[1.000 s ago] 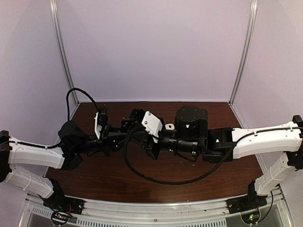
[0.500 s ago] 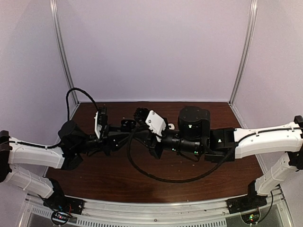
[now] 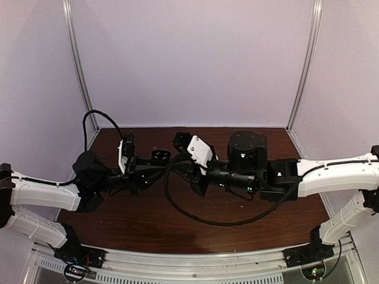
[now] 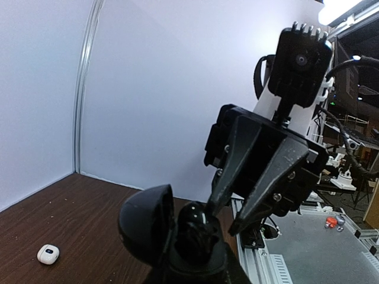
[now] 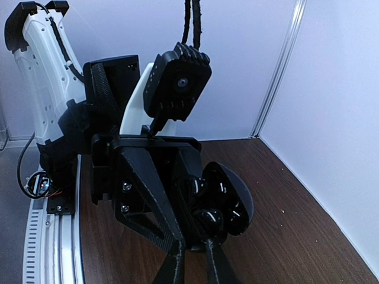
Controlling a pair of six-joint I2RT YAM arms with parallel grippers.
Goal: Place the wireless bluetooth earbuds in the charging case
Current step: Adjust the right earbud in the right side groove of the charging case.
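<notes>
Gripping the black case [image 4: 147, 222] with its lid open above the desk [image 4: 77, 219], the left fingers [image 5: 145, 195] clamped it. Black earbuds [image 5: 208, 218] sat inside. The right fingers [image 4: 278, 177] stood narrow at its mouth; whether they pinched anything could not be told.

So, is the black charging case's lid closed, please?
No, the black charging case has its lid swung open, showing the inside.
</notes>
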